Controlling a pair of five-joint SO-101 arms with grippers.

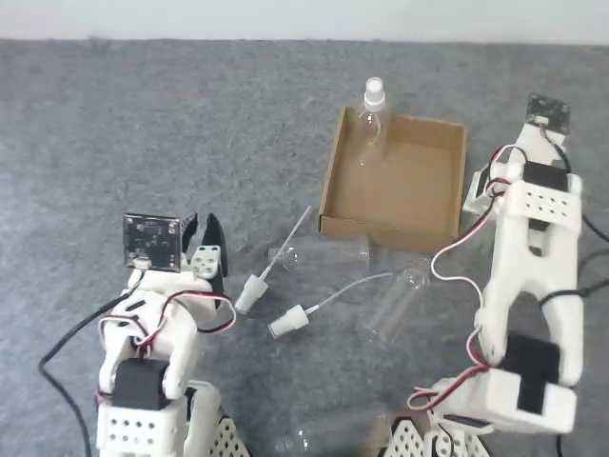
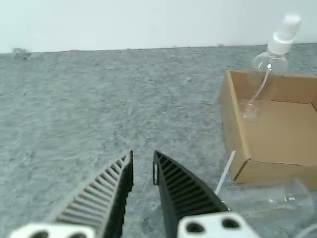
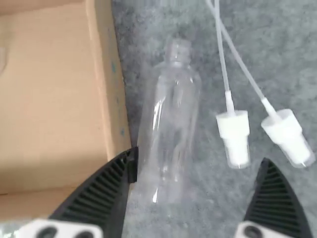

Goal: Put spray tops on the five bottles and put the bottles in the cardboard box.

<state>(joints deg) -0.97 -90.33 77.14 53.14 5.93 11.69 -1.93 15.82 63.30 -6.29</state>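
The cardboard box (image 1: 330, 181) lies at the back centre. One clear bottle with a white spray top (image 1: 373, 114) stands upright in its far left corner, also in the left wrist view (image 2: 271, 57). An uncapped bottle (image 1: 324, 252) lies along the box's front wall, a second (image 1: 395, 300) lies right of it, and a third (image 1: 328, 433) is at the front edge. Two loose spray tops (image 1: 249, 290) (image 1: 288, 322) lie beside them. My left gripper (image 1: 202, 233) (image 2: 142, 156) is open a little and empty, left of the tops. My right gripper (image 3: 198, 163) is wide open over a lying bottle (image 3: 171, 129) and two tops (image 3: 234, 136) (image 3: 290, 136).
Grey carpet covers the table. The right arm (image 1: 533, 219) stands close to the box's right wall. The box wall (image 3: 106, 84) runs right beside the bottle in the right wrist view. Bare carpet stretches to the left and behind the left gripper.
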